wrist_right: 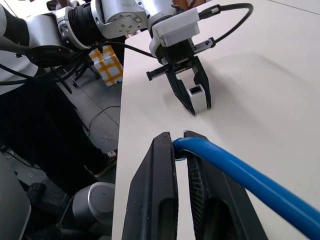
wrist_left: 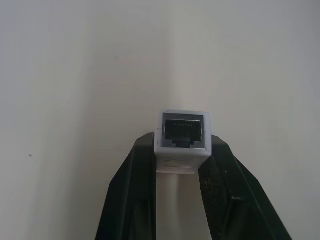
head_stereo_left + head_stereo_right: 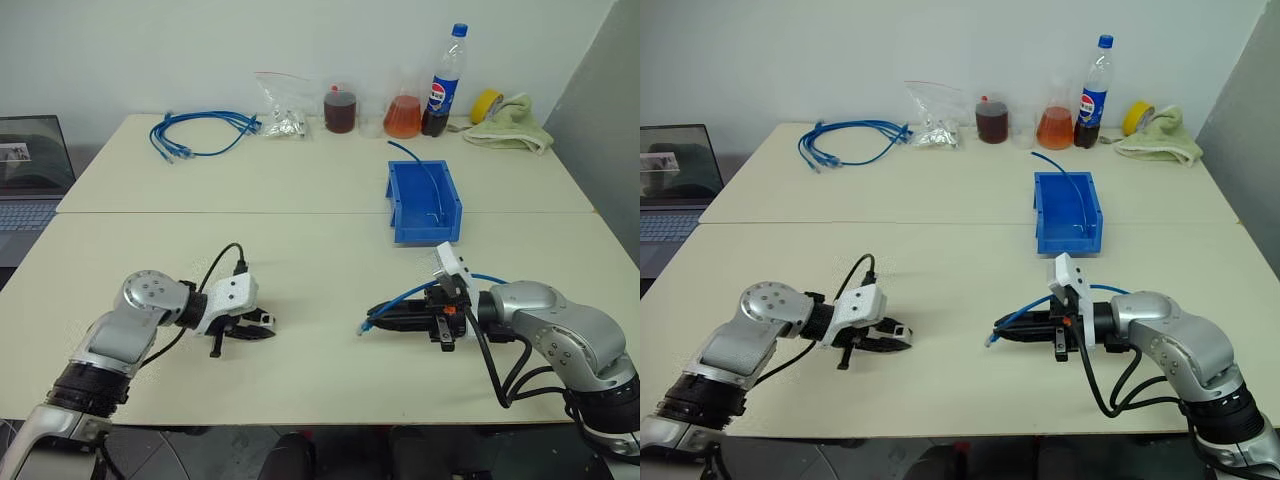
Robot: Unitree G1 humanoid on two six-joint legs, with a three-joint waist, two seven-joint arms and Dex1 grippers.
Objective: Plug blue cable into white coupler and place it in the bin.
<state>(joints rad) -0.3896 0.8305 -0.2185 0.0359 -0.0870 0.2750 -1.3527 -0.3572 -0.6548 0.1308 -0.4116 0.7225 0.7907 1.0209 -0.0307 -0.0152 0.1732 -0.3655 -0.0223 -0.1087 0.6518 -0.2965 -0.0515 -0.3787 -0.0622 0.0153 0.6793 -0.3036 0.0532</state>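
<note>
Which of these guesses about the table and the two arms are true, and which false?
1. The left tool grips the white coupler. True.
2. The right tool holds nothing. False: it pinches the blue cable.
3. The cable is already plugged into the coupler. False: they are apart.
4. The blue bin has a blue cable lying in it. True.
5. The cola bottle stands inside the bin. False: it stands at the table's far edge.
</note>
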